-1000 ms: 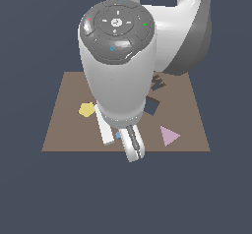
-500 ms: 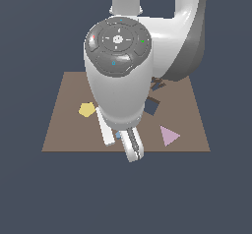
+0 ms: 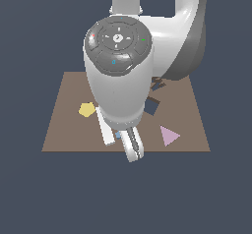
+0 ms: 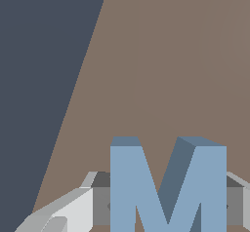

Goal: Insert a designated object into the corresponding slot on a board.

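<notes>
In the wrist view the designated object (image 4: 168, 187), a light-blue M-shaped block, stands between my gripper's (image 4: 168, 206) fingers, whose grey pads touch both its sides. In the exterior view the gripper (image 3: 123, 140) hangs over the front edge of the brown board (image 3: 64, 130), and only a sliver of the blue block (image 3: 118, 135) shows there. The slot (image 3: 157, 84) is a dark recess at the board's far side. The arm hides a small part of it.
A yellow pentagon (image 3: 87, 109) lies on the board toward the exterior view's left. A pink triangle (image 3: 169, 135) lies toward its right, and a dark square hole (image 3: 150, 107) sits mid-board. The arm's bulk covers the board's centre.
The arm's upper body has shifted slightly, now covering more of the slot. The gripper stays near the board's front edge with the block.
</notes>
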